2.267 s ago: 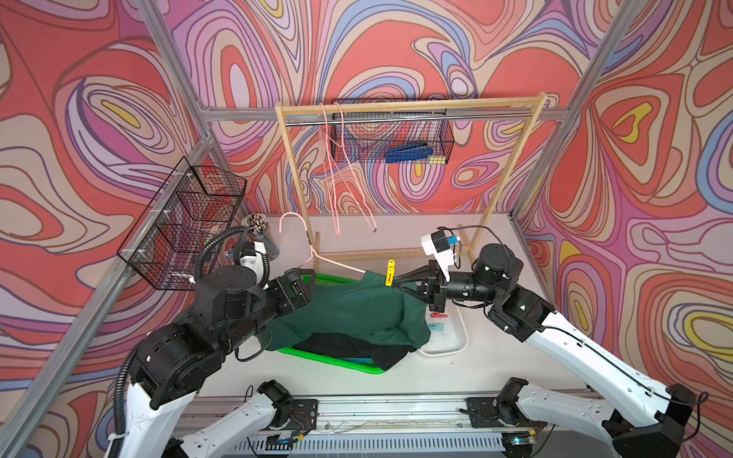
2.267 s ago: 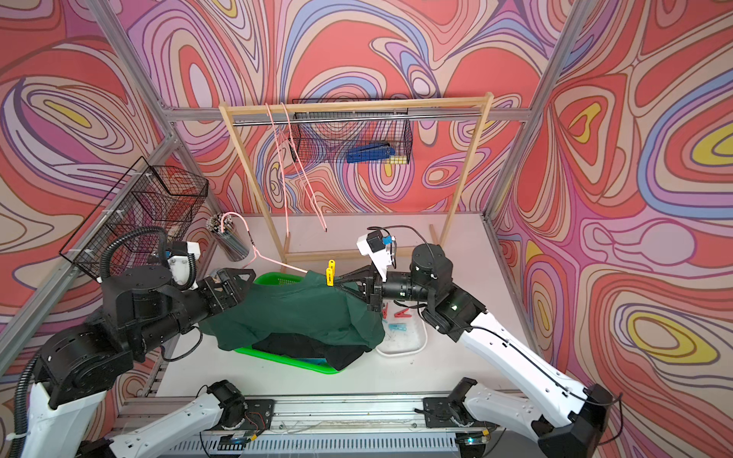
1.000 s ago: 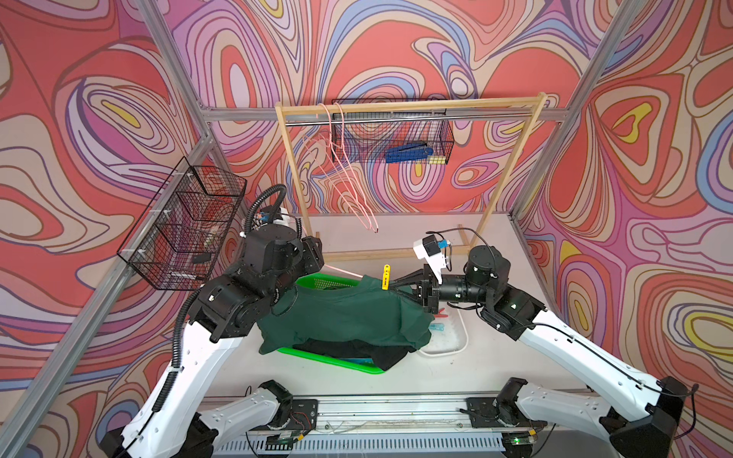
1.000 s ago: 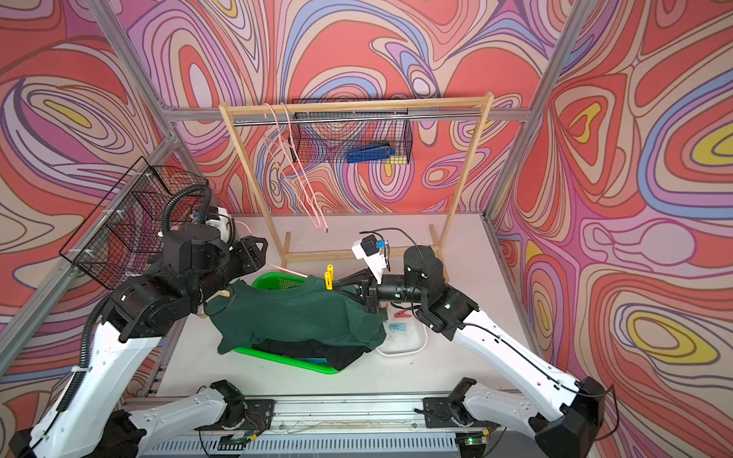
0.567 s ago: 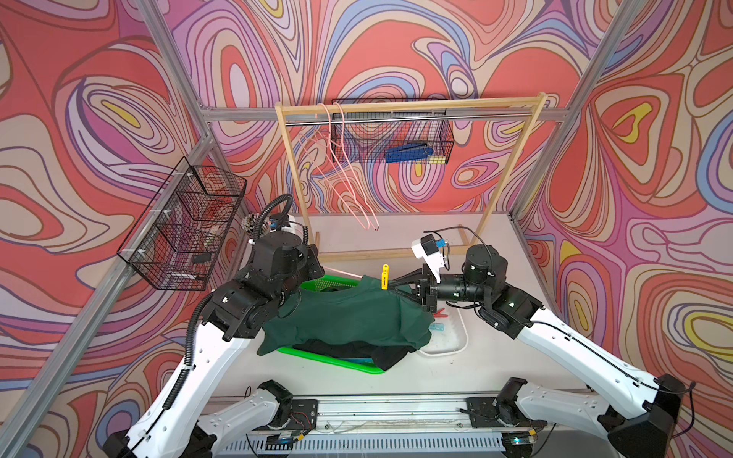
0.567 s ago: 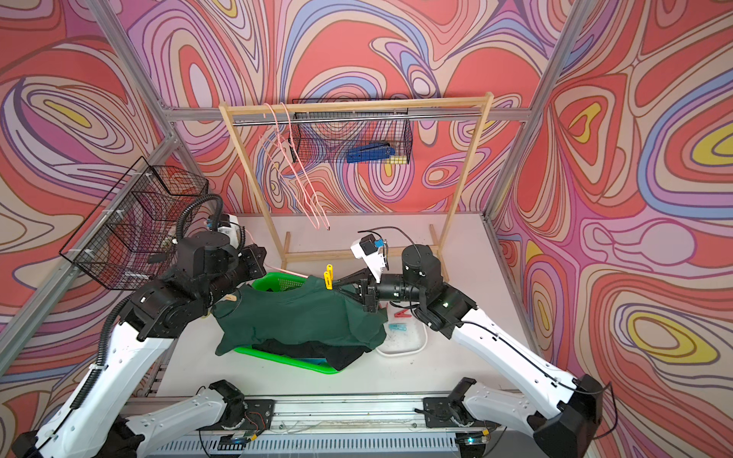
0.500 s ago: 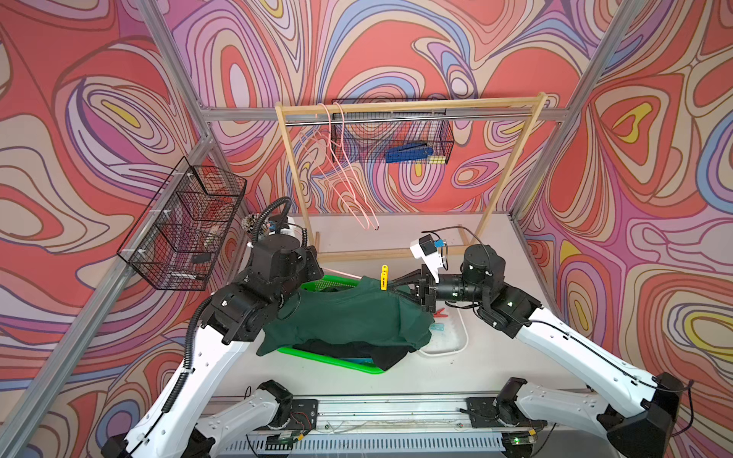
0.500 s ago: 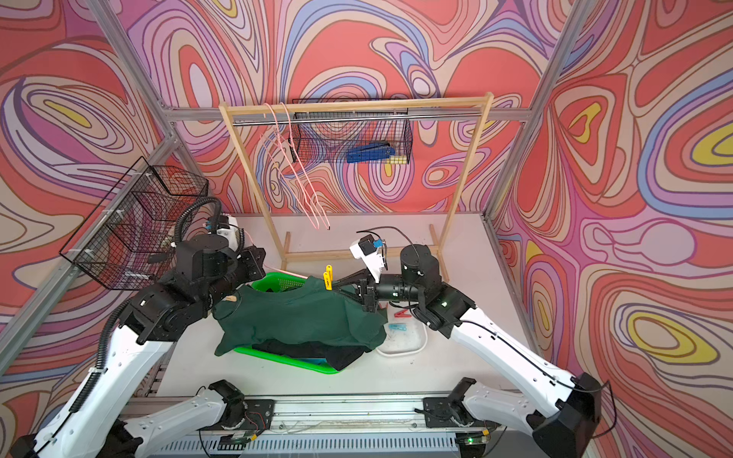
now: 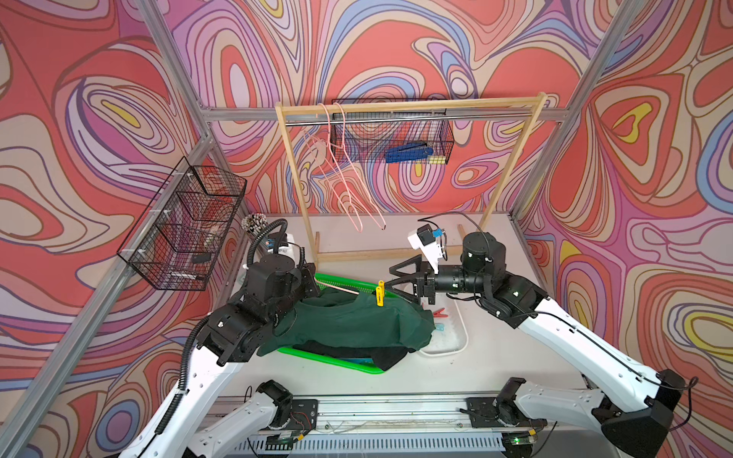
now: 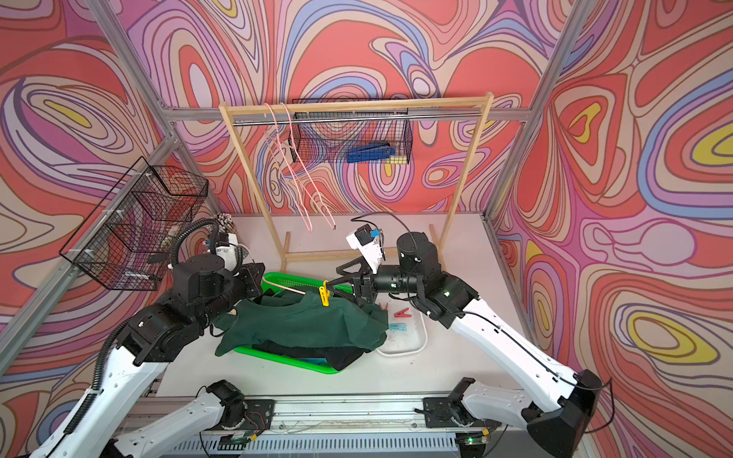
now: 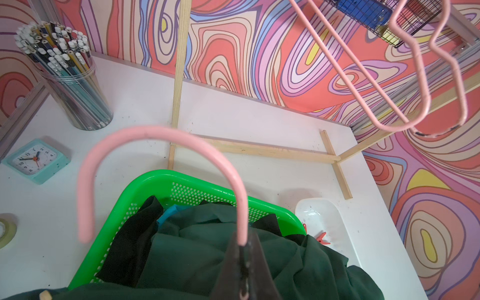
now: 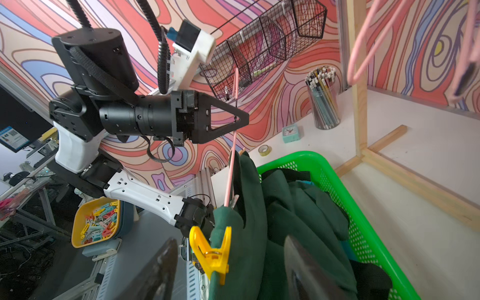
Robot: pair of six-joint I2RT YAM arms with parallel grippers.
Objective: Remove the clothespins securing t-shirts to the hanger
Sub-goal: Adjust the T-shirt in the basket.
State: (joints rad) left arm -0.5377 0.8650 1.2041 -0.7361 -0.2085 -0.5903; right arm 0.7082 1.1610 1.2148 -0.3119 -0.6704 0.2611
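Pinching hanger [image 11: 161, 135] in left gripper [image 12: 242, 120], right gripper [image 12: 228, 241] spread around yellow clothespin [image 12: 210, 254]

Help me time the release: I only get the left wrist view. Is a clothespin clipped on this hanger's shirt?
Observer: Yes. One yellow clothespin clips the dark green t-shirt to the hanger.
Operator: Where's the right gripper?
Observer: The right gripper is open, its jaws standing either side of that pin.
Operator: Anything in the tray besides red pins?
Observer: A light blue clothespin lies in the white tray.
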